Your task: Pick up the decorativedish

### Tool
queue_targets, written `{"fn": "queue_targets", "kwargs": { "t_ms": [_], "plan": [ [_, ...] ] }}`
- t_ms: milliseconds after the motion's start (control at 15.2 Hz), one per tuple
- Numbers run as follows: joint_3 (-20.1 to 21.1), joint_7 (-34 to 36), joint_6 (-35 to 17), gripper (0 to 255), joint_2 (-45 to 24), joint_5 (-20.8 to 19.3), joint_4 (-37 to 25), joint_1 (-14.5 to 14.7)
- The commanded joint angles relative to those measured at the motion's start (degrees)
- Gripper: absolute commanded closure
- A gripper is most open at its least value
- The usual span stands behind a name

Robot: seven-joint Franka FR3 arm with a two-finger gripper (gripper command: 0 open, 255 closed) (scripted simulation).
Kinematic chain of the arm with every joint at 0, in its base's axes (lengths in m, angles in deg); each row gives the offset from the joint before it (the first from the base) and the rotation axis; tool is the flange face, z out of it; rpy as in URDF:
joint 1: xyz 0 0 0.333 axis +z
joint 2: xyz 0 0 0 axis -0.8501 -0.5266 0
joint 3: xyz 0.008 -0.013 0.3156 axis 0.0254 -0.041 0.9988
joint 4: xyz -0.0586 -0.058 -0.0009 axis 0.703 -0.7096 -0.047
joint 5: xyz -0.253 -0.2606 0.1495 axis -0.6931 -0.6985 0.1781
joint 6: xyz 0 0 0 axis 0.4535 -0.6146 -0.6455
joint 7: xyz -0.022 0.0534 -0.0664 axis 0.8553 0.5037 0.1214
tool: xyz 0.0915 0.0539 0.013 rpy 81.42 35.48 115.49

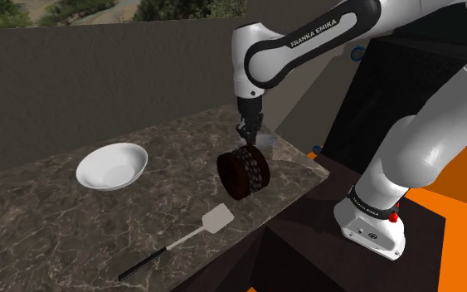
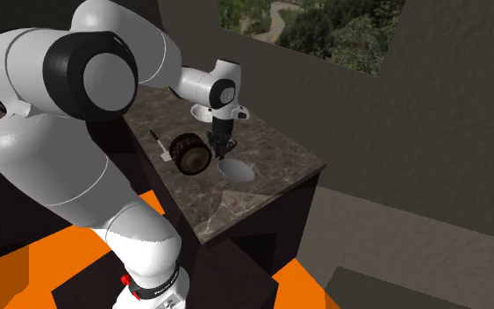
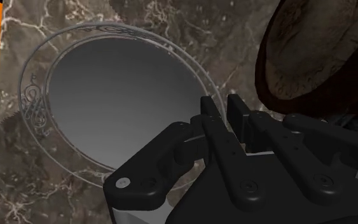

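Our black gripper sits at the rim of the shallow grey scroll-bordered dish; clamped or not, we cannot tell. A dark brown round container crowds its other side; the marble counter ends just beyond the dish.

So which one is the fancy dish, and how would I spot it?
Find the dark marble counter and go to the end near the black pincer. The decorative dish lies flat there, beside a dark brown round thing tipped on its side. It is pale grey and shallow, with swirly patterns round its rim, unlike the plain, deeper white bowl.
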Motion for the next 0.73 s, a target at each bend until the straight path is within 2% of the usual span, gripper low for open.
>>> {"fn": "queue_targets", "kwargs": {
  "t_ms": [0, 528, 660],
  "plan": [
    [-0.08, 0.06, 1.76, 255, 0.92, 0.08, -0.84, 0.03],
    [-0.54, 0.18, 8.3, 255, 3.65, 0.13, -4.67, -0.03],
    [-0.55, 0.18, 8.43, 255, 3.7, 0.13, -4.75, -0.03]
  ]
}}
